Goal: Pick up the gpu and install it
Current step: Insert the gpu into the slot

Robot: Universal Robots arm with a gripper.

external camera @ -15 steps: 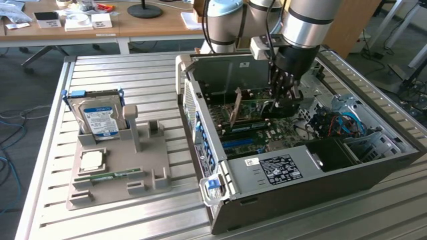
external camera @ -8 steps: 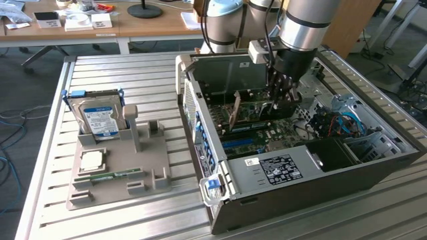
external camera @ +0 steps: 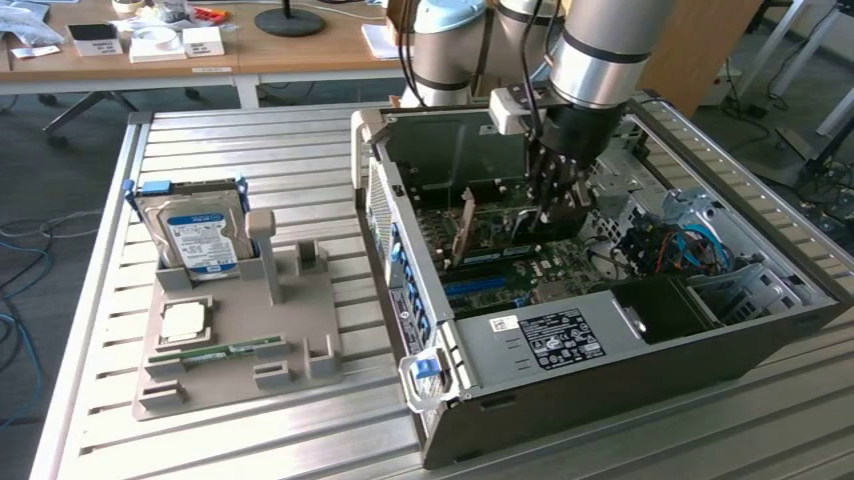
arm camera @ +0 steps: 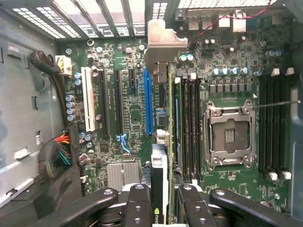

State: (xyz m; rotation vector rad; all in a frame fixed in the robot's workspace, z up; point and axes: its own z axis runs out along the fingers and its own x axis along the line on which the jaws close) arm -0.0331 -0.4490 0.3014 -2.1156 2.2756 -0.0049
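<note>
The arm point(external camera: 601, 50) reaches almost straight down from above into the open computer case point(external camera: 641, 385), which lies on its side on the slatted metal desk point(external camera: 227, 150), with the wrist vertical and the jaws pointing at the motherboard point(arm camera: 135, 116). The jaws are closed on the gpu point(arm camera: 159, 189), gripping it from both faces. The card stands on edge over the board just beside the long blue slot point(arm camera: 147, 101), its silver bracket point(arm camera: 161, 42) towards the case's vented wall.
</note>
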